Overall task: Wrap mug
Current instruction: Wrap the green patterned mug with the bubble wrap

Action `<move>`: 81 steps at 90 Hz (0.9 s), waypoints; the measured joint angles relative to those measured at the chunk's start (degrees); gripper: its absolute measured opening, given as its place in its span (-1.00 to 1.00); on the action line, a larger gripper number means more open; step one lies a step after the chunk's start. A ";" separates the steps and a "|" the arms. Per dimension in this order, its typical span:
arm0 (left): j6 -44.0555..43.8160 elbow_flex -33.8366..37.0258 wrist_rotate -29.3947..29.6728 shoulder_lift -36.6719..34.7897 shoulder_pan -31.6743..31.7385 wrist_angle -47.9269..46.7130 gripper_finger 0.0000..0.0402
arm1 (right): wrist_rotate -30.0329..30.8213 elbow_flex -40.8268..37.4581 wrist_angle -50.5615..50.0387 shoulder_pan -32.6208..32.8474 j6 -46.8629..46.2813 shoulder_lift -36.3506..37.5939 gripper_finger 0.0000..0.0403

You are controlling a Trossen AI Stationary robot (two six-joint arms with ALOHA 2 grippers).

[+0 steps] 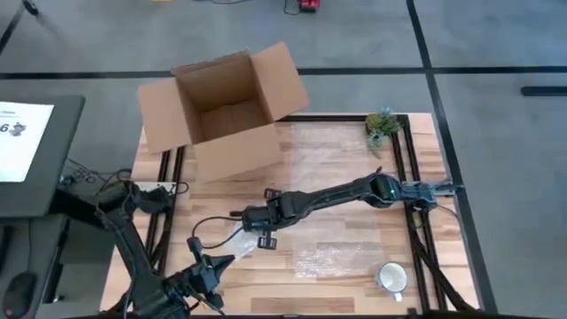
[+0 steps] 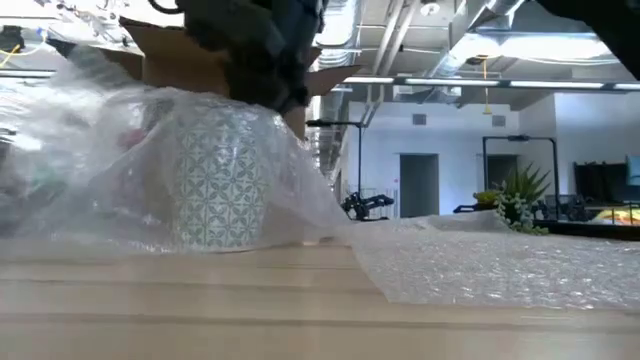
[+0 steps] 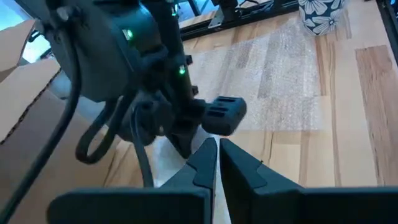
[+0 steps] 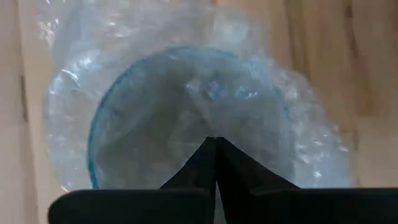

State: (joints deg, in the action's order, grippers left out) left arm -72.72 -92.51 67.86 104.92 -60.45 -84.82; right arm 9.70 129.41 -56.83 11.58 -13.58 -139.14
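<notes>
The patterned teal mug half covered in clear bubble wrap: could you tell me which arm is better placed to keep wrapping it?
The right arm, I think. The right gripper hangs shut directly over the patterned teal mug and its clear bubble wrap. The left gripper, also shut, sits off to the side near the table's front.

a "6" shows on the white sheet (image 1: 19, 137).
</notes>
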 joint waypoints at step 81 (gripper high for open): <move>0.03 0.00 0.03 0.00 0.02 0.20 -1.00 | -5.69 4.82 -4.73 -0.67 2.97 1.51 -1.00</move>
State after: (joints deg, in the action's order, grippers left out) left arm -72.69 -92.51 67.90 104.92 -60.42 -84.62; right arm 4.01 134.23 -61.56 10.90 -10.61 -137.62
